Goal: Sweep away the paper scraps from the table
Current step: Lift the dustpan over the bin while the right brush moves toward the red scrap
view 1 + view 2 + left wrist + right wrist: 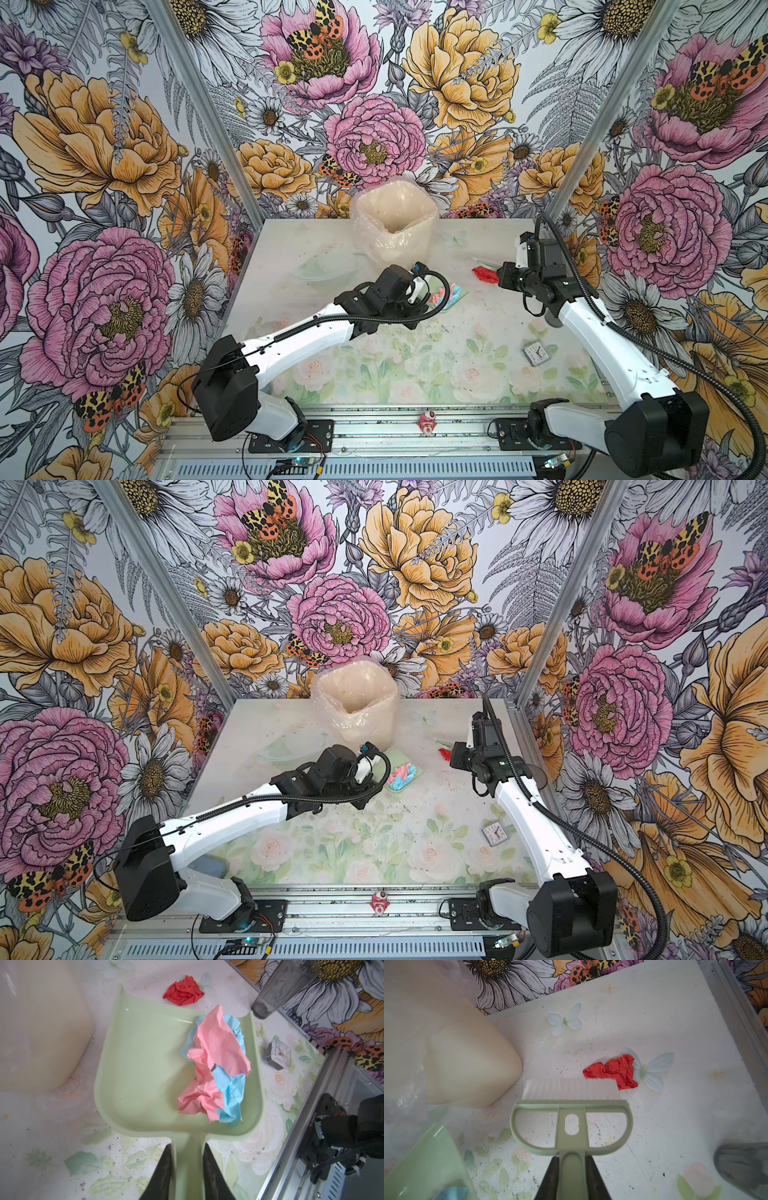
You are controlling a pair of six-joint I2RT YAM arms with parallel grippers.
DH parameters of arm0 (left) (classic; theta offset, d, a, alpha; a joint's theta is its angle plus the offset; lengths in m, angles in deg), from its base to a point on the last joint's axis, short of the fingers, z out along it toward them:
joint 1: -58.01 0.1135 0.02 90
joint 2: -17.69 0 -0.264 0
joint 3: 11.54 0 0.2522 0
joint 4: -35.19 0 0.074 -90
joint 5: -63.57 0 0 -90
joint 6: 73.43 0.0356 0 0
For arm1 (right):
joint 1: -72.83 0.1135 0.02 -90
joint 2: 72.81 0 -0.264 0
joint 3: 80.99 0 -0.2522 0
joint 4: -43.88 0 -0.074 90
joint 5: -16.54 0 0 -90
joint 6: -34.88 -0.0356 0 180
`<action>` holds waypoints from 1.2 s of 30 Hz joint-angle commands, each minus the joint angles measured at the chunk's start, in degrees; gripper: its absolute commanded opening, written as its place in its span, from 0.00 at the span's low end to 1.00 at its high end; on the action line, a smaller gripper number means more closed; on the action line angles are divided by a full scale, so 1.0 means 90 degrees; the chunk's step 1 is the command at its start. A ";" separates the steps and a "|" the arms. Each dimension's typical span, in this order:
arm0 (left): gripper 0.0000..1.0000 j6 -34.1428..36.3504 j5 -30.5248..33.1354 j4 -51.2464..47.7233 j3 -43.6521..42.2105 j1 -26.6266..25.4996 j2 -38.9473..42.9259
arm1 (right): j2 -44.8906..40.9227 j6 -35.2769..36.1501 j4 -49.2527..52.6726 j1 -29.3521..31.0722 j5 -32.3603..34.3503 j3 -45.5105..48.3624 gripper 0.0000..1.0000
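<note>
My left gripper [187, 1145] is shut on the handle of a pale green dustpan [141, 1076] held over the rose-printed table [415, 365]. Crumpled pink and light blue paper scraps [216, 1068] [401, 774] lie in the pan against one side wall; in both top views they show just past the left wrist. One red scrap [614, 1070] lies on the table beyond the pan's open lip [484, 275]. My right gripper [572, 1157] is shut on the handle of a pale green brush [571, 1118]. Its white bristles [571, 1088] hover clear of the red scrap.
A cream bin lined with a clear bag [395, 224] stands at the back middle, close to the pan and brush. A clear glass dish [320, 270] sits left of it. A small clock [536, 352] and a grey tumbler [743, 1167] are near the right arm. A pink-red figurine [427, 422] sits on the front rail.
</note>
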 commanded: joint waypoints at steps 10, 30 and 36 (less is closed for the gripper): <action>0.00 0.0341 0.0107 -0.1916 0.2561 0.0658 0.0098 | 0.0146 0.0100 -0.0061 -0.0073 -0.0082 0.0091 0.00; 0.00 -0.0691 -0.0969 -0.1968 0.5574 0.2334 -0.2240 | 0.0114 0.0223 -0.0085 -0.0074 -0.0095 0.0231 0.00; 0.00 -0.1473 -0.2102 -0.1628 0.5774 0.2667 -0.2774 | 0.0107 0.0206 -0.0094 -0.0074 -0.0097 0.0266 0.00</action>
